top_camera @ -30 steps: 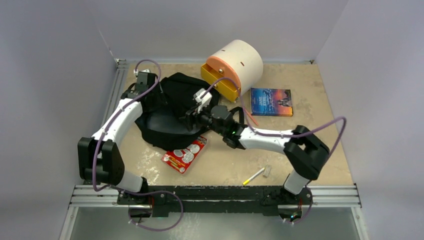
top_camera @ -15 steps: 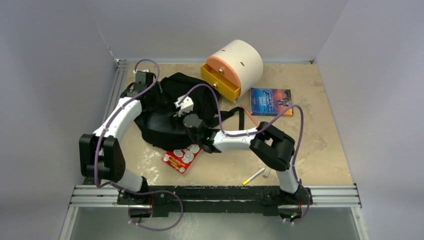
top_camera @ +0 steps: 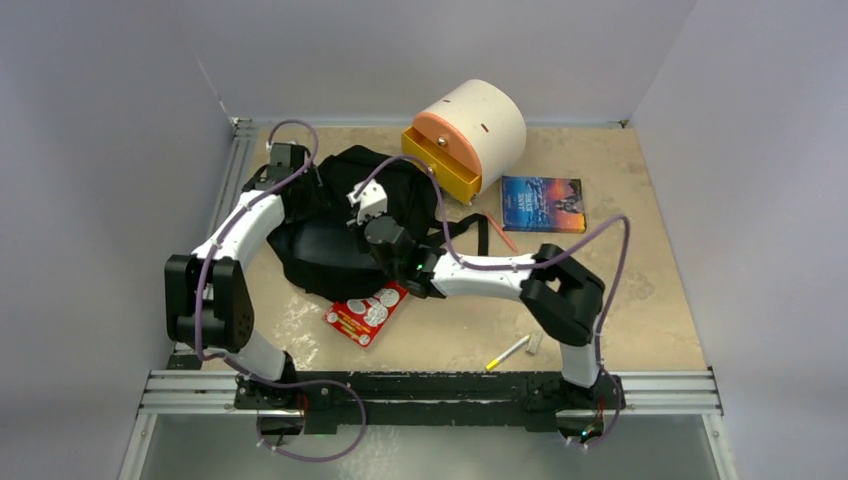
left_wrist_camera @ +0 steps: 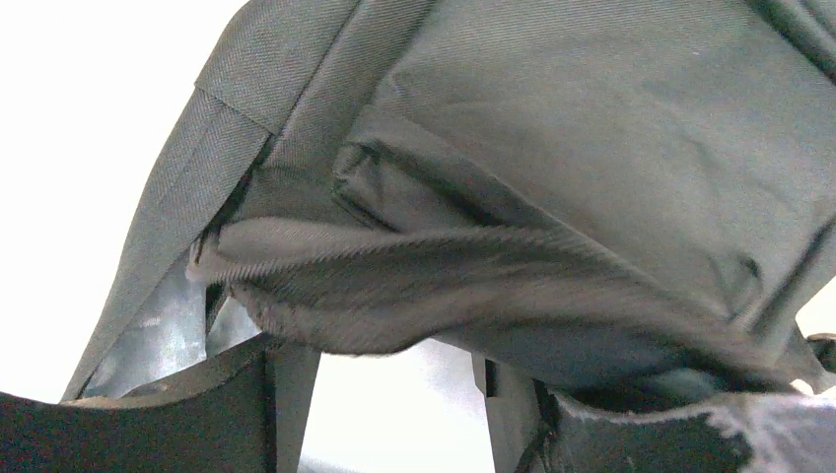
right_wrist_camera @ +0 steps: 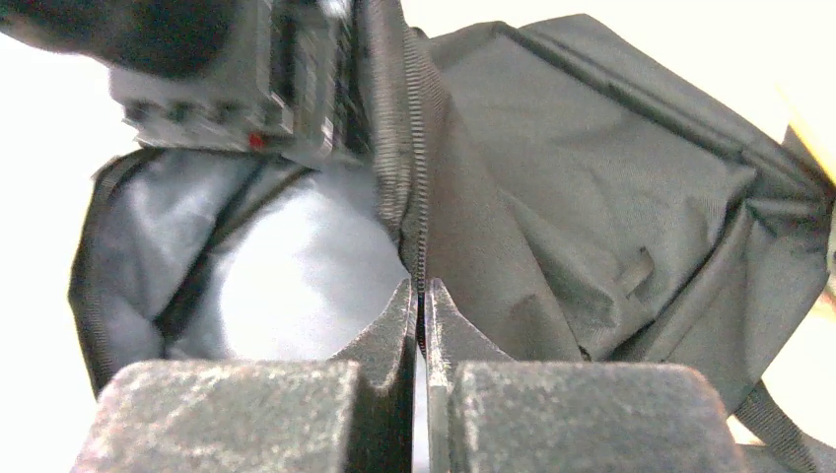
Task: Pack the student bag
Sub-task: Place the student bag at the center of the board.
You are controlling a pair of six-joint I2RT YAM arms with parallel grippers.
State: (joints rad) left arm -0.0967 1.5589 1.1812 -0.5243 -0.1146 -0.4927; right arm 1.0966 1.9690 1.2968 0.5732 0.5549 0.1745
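Observation:
The student bag (top_camera: 320,248), a black backpack, lies on the table at the left centre, its mouth showing pale lining (right_wrist_camera: 286,266). My right gripper (top_camera: 355,205) reaches over its middle. In the right wrist view this gripper (right_wrist_camera: 420,296) is shut on the zipper edge (right_wrist_camera: 421,197) of the bag's mouth. My left gripper (top_camera: 303,185) is at the bag's far left corner. Its jaws (left_wrist_camera: 384,350) stand apart with light between them, and a fold of the bag's fabric (left_wrist_camera: 592,148) lies across the fingertips. The left gripper's body (right_wrist_camera: 217,69) shows above the bag's mouth.
A cream drum-shaped drawer box (top_camera: 485,125) with a yellow drawer (top_camera: 440,165) pulled out stands behind the bag. A book (top_camera: 542,203) lies to the right. A red card pack (top_camera: 368,310) lies by the bag's near edge. A pen (top_camera: 508,352) and a small block (top_camera: 535,342) lie near the front.
My right arm shifted a little over the bag and its jaws closed on the zipper edge. The left arm barely moved.

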